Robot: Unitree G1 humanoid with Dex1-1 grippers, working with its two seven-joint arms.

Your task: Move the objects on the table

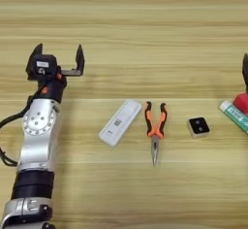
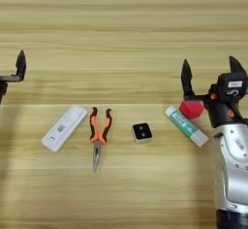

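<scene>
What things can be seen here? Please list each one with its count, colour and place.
white bar: 1, white with barcode label, lying left of the pliers
needle-nose pliers: 1, orange and black handles, middle of the row, tip toward the robot
square block: 1, white with black top, right of the pliers
tube: 1, white with green label, right of the block
red object: 1, red, touching the tube's far end
table: 1, light wood
left tool: 1, black, open, far left
right tool: 1, black, open, above the red object
</scene>
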